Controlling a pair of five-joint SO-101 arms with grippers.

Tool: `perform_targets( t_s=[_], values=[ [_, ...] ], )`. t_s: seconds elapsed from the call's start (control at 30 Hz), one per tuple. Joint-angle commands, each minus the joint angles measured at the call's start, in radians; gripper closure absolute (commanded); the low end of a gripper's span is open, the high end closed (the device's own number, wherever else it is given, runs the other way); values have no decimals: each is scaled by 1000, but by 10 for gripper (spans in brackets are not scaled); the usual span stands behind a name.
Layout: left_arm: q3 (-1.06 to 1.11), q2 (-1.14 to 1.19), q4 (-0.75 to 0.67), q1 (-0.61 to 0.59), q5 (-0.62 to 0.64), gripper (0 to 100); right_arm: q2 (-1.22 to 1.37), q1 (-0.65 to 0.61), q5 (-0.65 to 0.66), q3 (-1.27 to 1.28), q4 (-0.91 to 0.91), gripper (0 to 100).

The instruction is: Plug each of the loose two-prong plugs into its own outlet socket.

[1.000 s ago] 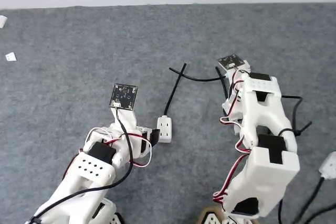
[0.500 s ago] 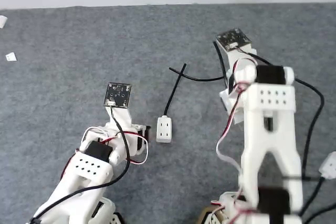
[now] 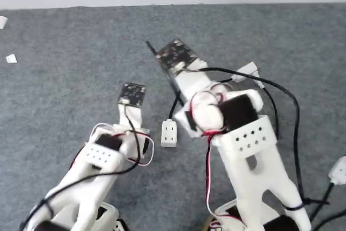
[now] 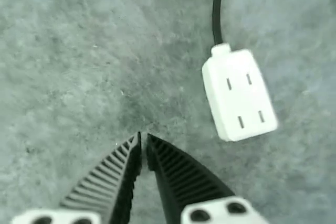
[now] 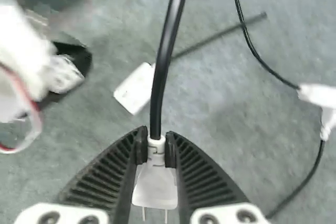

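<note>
A white outlet block (image 3: pixel 168 132) with two pairs of slots lies flat mid-table on a black cord (image 4: pixel 217 3). In the left wrist view the block (image 4: pixel 239 100) lies just beside my left gripper (image 4: pixel 143 139), which is shut on nothing, tips close to the carpet. My right gripper (image 5: pixel 155 136) is shut on a white two-prong plug (image 5: pixel 155 182), whose thick black cord (image 5: pixel 168 40) rises between the fingers. Beyond that gripper lies the outlet block (image 5: pixel 135 87). The right arm (image 3: pixel 216 112) hangs over the table's middle, right of the block.
Another white plug (image 5: pixel 317 98) on a thin black cable lies off to the side on the grey carpet. A white plug (image 3: pixel 338 170) sits at the right edge. The left arm (image 3: pixel 102 155) stands close to the block. Small white scraps (image 3: pixel 11 58) lie far left.
The right arm has swung left from the table's right side to beside the outlet block, carrying the plug and its cord. The left arm has shifted only a little.
</note>
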Motion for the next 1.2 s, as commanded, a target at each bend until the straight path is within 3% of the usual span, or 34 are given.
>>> perform_targets(
  t_s=[0.0, 0.17, 0.53, 0.73, 0.9, 1.07, 1.17],
  values=[
    [-122, 147, -5, -3, -80, 987, -30, -58, -25, -54, -30, 991],
    [-139, 133, 60, -2, -301, 987, -10, -102, -57, 18, -90, 991],
    [-94, 84, 58, 35, -327, 987, 7, -134, -71, 144, -203, 991],
    [38, -94, 40, 81, -451, 987, 7, -134, -104, 144, -209, 991],
    [168, -296, -26, 100, -428, 987, 7, -133, -152, 144, -219, 991],
    [226, -407, -129, 38, -158, 987, 7, -84, -296, 170, -277, 991],
    [262, -422, -216, -20, -61, 987, 7, -45, -371, 252, -386, 991]
  ],
)
